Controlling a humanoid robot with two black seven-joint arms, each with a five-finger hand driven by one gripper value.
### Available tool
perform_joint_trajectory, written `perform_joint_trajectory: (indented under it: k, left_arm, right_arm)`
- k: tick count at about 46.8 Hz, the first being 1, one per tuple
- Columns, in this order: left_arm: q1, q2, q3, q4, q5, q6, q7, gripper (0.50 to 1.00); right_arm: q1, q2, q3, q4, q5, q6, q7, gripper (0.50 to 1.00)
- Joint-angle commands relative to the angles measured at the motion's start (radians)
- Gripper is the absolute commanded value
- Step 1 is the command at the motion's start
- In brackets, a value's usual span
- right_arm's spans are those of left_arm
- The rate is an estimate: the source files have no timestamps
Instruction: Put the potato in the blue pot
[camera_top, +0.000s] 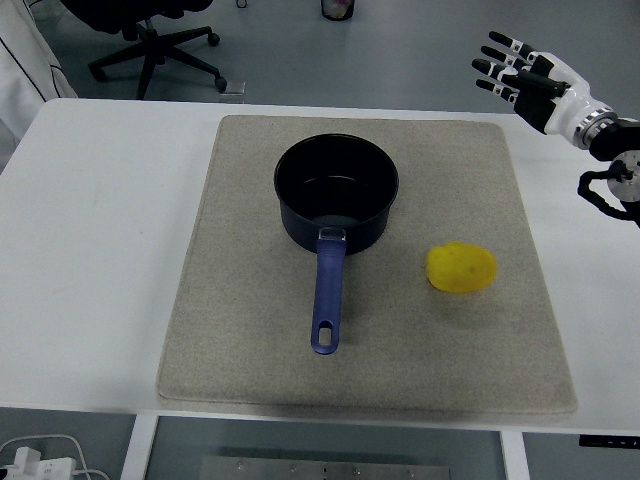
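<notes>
Head view shows a lumpy yellow potato (461, 268) on the felt mat (240, 340), right of the round pot (336, 194), well nearer than the right hand (527, 77), whose fingers are spread and empty.

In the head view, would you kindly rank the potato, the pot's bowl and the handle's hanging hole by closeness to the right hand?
From the right hand, raised at top right:
1. Potato, right side of the mat.
2. Pot's bowl, centre; nearly tied with the potato.
3. Handle's hanging hole, nearest the table's near edge.
</notes>
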Motion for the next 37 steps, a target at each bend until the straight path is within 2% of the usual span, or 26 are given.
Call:
perform_joint_trajectory:
  k: [1, 18, 37]
  left_arm:
    - [0.0, 0.0, 0.0, 0.0, 0.0, 0.0, 0.0, 0.996]
    - [0.0, 0.0, 0.0, 0.0, 0.001, 0.0, 0.0, 0.996]
    - [0.0, 0.0, 0.0, 0.0, 0.0, 0.0, 0.0, 0.996]
  right_arm:
    - [0.007, 0.0, -0.001, 0.0, -0.021, 0.004, -0.002, 0.93]
    - [0.04, 0.011, -0.007, 0.009, -0.085, 0.021, -0.003, 0.93]
    - [0.035, -0.009, -0.012, 0.118, -0.252, 0.045, -0.002, 0.928]
